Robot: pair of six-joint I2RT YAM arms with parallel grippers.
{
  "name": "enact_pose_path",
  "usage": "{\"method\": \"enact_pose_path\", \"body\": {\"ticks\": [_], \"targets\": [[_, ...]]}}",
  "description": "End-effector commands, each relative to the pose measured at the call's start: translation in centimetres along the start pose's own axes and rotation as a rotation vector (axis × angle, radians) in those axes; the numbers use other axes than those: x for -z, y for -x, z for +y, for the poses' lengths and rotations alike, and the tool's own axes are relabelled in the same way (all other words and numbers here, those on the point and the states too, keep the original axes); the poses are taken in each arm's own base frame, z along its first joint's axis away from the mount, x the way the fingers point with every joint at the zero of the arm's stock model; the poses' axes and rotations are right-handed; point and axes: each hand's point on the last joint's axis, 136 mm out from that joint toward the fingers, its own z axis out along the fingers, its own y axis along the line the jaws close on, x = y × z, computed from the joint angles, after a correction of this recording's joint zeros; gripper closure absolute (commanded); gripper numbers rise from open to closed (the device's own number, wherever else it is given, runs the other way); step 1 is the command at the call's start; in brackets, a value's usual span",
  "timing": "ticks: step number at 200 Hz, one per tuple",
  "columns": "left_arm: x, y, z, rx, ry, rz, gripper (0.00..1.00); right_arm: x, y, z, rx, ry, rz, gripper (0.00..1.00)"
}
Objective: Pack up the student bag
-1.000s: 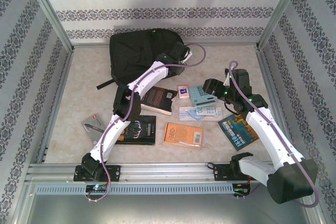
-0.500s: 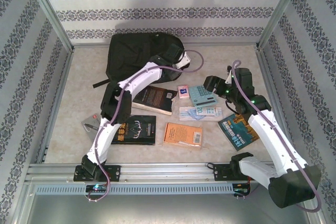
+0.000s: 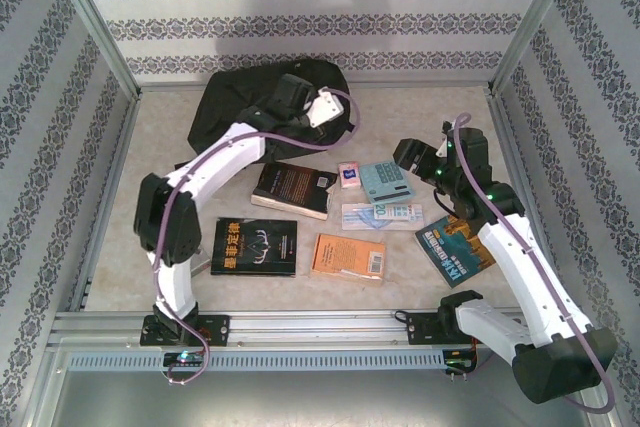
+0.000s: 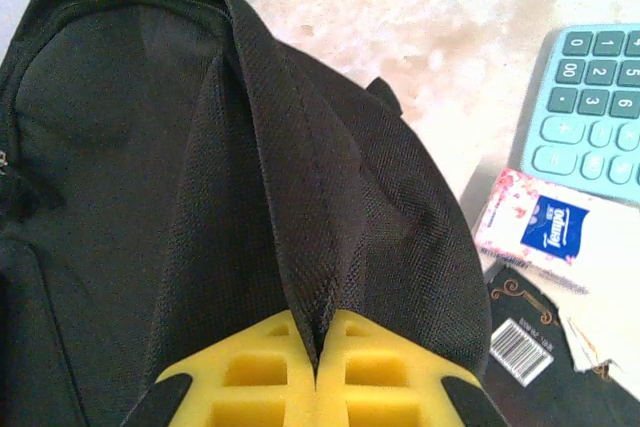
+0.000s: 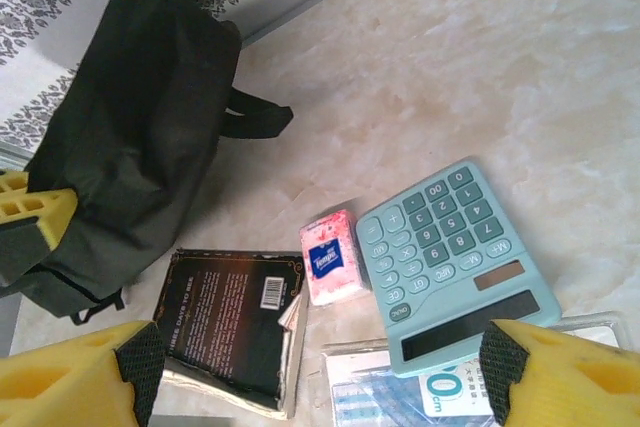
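Top external: student bag (image 3: 232,110) near far wall (image 3: 320,22)

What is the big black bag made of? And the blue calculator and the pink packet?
Bag: looks like soft woven cloth, matte black; the weave shows, and it folds where the left fingers pinch it.
Calculator: probably hard plastic, smooth pale blue with darker keys.
Packet: seems thin plastic wrap, printed pink and blue.
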Motion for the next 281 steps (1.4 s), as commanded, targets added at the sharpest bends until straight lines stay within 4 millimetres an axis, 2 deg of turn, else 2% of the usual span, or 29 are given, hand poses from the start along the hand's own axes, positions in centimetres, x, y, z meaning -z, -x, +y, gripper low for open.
{"method": "enact_pose_path", "body": {"ticks": [1,41,81,102,128,161,194,218,234,255,269,281], "targets": [[2.2,1.8,0.0,-0.052,0.003,-0.097,1.00,0.2,0.6,1.3,-0.044,0.046,0.007,0.16],[6.4,1.7,-2.2,-0.041,-0.137,-0.172,1.00,-0.3,0.5,2.3,-0.101,0.082,0.048,0.16],[8.1,-1.4,-5.7,-0.075,-0.223,-0.168,1.00,-1.4,0.4,3.1,-0.186,0.109,0.083,0.16],[7.9,-3.1,-7.1,-0.124,-0.244,-0.180,1.00,-2.8,-0.3,3.4,-0.316,0.120,0.120,0.17],[8.4,-4.0,-9.0,-0.145,-0.307,-0.207,1.00,-4.8,-1.5,4.8,-0.390,0.115,0.191,0.17],[8.3,-6.1,-10.0,-0.179,-0.324,-0.158,1.00,-7.3,-3.3,6.9,-0.369,0.115,0.261,0.17],[7.9,-6.5,-10.5,-0.173,-0.331,-0.160,1.00,-10.5,-5.7,9.3,-0.341,0.121,0.351,0.18],[7.5,-6.9,-11.2,-0.181,-0.356,-0.142,1.00,-12.3,-7.7,10.2,-0.305,0.110,0.398,0.21],[7.4,-7.1,-11.6,-0.188,-0.358,-0.139,1.00,-13.4,-8.8,10.2,-0.292,0.092,0.426,0.26],[7.2,-7.1,-11.9,-0.186,-0.356,-0.143,0.98,-14.6,-9.7,10.2,-0.269,0.077,0.449,0.44],[7.2,-7.0,-12.3,-0.197,-0.352,-0.142,0.89,-15.2,-10.1,10.4,-0.267,0.080,0.463,0.60],[7.3,-6.8,-12.6,-0.192,-0.349,-0.139,0.76,-15.5,-10.6,10.6,-0.268,0.082,0.477,0.72]]}}
